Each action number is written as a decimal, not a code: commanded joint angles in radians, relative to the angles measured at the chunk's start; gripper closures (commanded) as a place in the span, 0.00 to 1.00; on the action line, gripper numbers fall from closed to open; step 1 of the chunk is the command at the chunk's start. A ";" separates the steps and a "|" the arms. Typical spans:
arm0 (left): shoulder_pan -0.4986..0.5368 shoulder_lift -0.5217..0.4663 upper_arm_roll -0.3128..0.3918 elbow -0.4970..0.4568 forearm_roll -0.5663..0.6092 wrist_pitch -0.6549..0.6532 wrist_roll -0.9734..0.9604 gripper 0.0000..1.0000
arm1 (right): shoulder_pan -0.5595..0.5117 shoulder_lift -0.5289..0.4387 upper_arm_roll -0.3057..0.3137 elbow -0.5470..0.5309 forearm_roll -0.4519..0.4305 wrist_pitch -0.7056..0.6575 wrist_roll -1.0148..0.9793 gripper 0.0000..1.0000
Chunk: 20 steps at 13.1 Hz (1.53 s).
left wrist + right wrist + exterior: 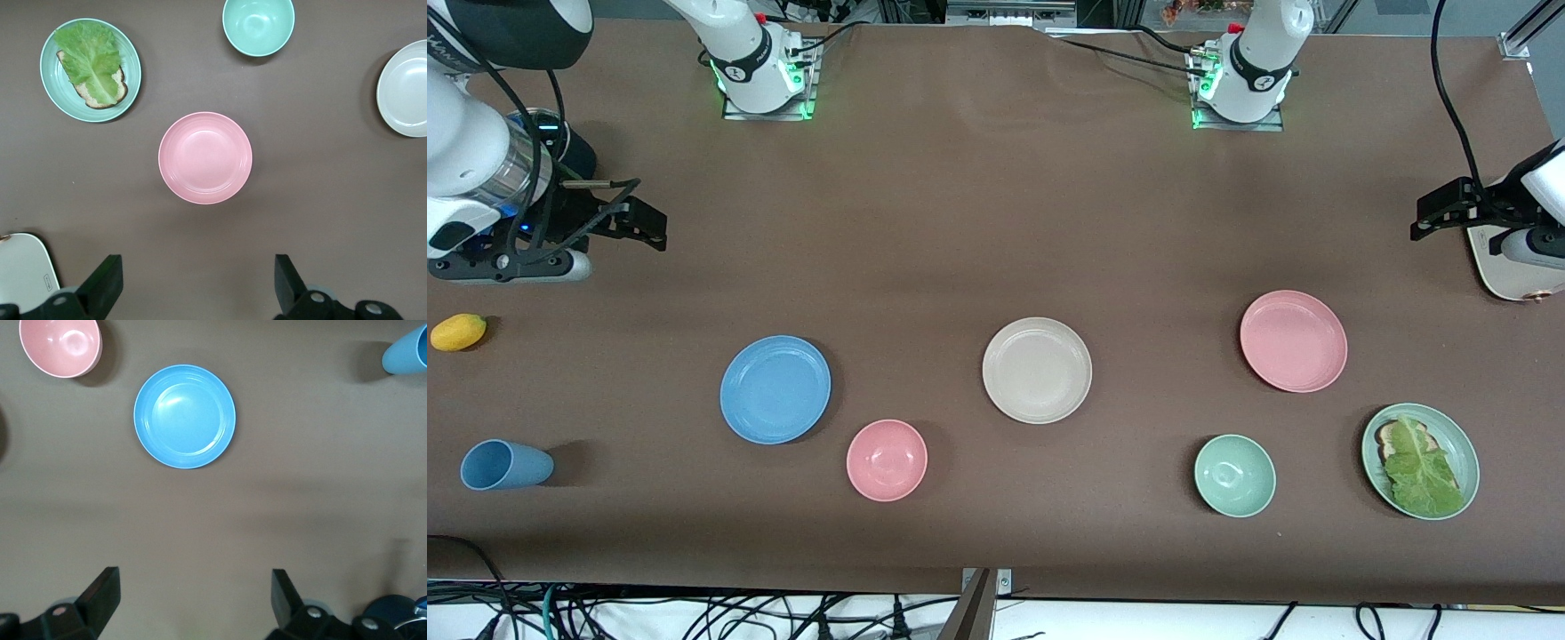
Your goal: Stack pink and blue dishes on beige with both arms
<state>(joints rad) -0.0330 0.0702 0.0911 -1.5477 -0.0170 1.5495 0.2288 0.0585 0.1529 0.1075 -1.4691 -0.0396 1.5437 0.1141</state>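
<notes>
The beige plate [1037, 370] lies in the middle of the brown table; its edge shows in the left wrist view [407, 87]. Toward the right arm's end lies the blue plate [775, 388] [185, 415]. Toward the left arm's end lies the pink plate [1293, 340] [205, 157]. All three are apart and bare. My right gripper [654, 229] [195, 597] hangs open and holds nothing, over bare cloth at the right arm's end. My left gripper [1424, 222] [198, 280] hangs open and holds nothing, over bare cloth at the left arm's end.
A pink bowl [887, 460] and a green bowl [1234, 476] sit nearer the camera than the plates. A pale green plate [1458, 436] holds lettuce on bread. A blue cup [505, 465] lies on its side near a yellow fruit [458, 332]. A white board [1507, 271] lies under the left arm.
</notes>
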 commanded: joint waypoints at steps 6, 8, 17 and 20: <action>-0.001 -0.004 0.002 0.003 -0.018 -0.006 0.024 0.00 | -0.003 0.005 0.003 0.018 -0.005 -0.007 0.010 0.00; -0.001 -0.004 0.002 0.003 -0.018 -0.006 0.024 0.00 | -0.006 0.007 0.003 0.016 -0.003 -0.008 0.007 0.00; 0.011 0.052 0.015 0.008 -0.012 -0.005 0.020 0.00 | -0.006 0.007 0.003 0.016 -0.005 -0.005 0.009 0.00; 0.047 0.114 0.013 0.017 -0.011 -0.002 0.011 0.00 | -0.006 0.007 0.001 0.016 -0.005 -0.008 0.007 0.00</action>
<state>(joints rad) -0.0035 0.1459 0.1055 -1.5498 -0.0170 1.5508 0.2288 0.0564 0.1581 0.1048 -1.4690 -0.0396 1.5437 0.1143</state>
